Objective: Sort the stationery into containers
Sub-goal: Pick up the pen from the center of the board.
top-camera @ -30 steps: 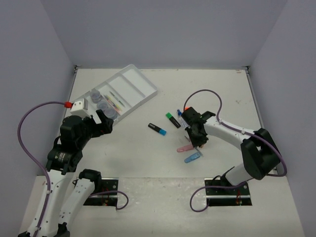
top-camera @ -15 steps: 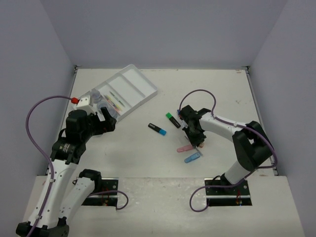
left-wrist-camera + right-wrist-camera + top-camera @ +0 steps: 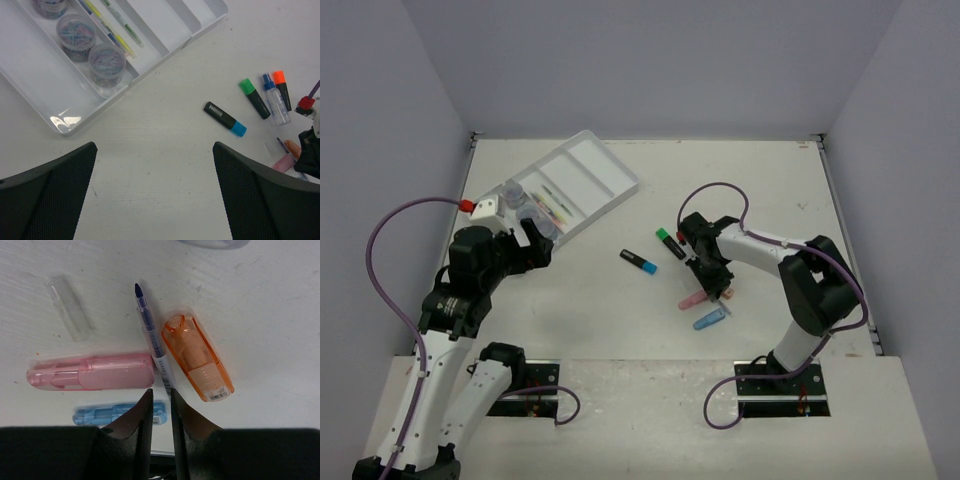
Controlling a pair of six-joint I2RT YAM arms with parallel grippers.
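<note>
My right gripper (image 3: 161,392) is low over the table, its jaws closed to a narrow gap just over the back end of a thin white pen (image 3: 152,340) with a purple tip. A pink oblong piece (image 3: 95,372) lies to the pen's left, an orange one (image 3: 200,360) to its right, and a blue one (image 3: 105,415) behind the fingers. My left gripper (image 3: 154,146) hangs open over bare table near the white tray (image 3: 610,175). The tray (image 3: 165,20) holds clear jars (image 3: 107,60) and pens (image 3: 107,27).
On the table between the arms lie a blue-capped highlighter (image 3: 225,116), a green-capped one (image 3: 254,97), an orange-capped one (image 3: 282,92) and a blue-capped bottle (image 3: 275,97). A clear pen cap (image 3: 70,310) lies loose above the pink piece. Grey walls enclose the table.
The right arm has swung a little to the left and its jaws have closed slightly over the pen. The left arm has barely moved, still open.
</note>
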